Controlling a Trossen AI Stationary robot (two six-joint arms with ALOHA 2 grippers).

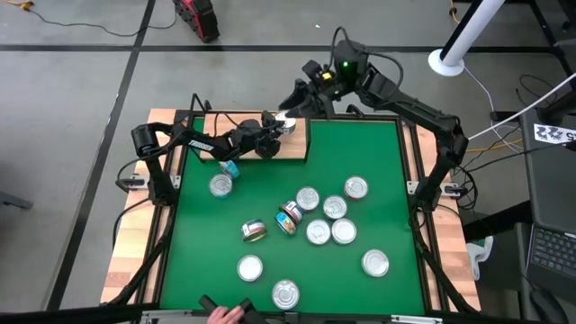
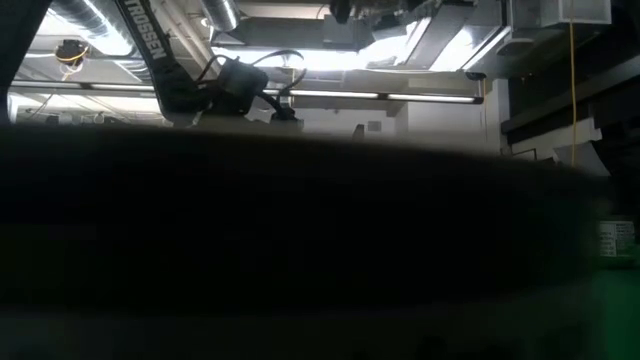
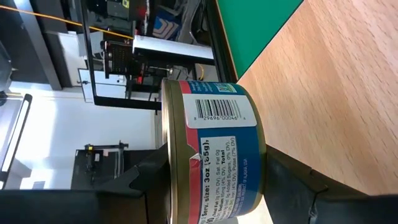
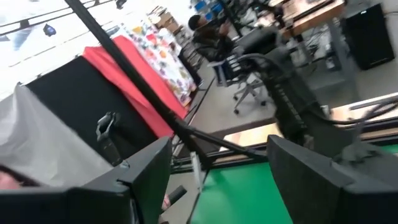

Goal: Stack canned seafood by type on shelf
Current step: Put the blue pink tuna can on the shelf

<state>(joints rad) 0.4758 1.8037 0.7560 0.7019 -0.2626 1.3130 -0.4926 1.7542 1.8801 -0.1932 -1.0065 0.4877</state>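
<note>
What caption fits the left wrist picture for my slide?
Left gripper holds a blue-and-red tin above the wooden shelf.

I see the shelf (image 1: 292, 148) at the mat's (image 1: 378, 162) eleven o'clock corner, my left hand (image 1: 281, 126) over it gripping one tin (image 3: 214, 155); other tins (image 1: 324, 220) lie scattered mid-mat toward six.
</note>
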